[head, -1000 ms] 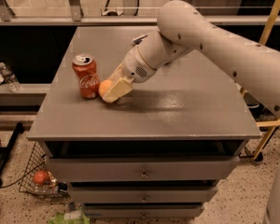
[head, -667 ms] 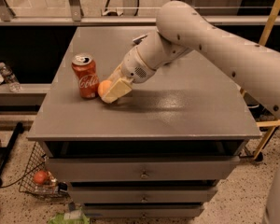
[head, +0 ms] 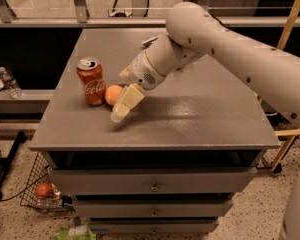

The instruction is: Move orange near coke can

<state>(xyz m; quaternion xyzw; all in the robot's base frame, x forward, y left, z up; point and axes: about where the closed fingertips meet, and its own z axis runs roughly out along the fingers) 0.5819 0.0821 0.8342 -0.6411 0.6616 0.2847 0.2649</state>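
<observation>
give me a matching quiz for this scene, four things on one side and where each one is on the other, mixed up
Things:
1. red aluminium coke can
2. small round orange fruit
3. pale robot gripper
4. clear plastic water bottle

Places:
A. low over the tabletop, right against the fruit's right side
B. upright on the left part of the grey cabinet top
C. off the cabinet, far left
D. between the can and the gripper

Pairs: 1-B, 2-D, 3-A, 4-C

Grey drawer cabinet (head: 200, 124), speckled floor (head: 252, 224), gripper (head: 122, 103) above cabinet top
</observation>
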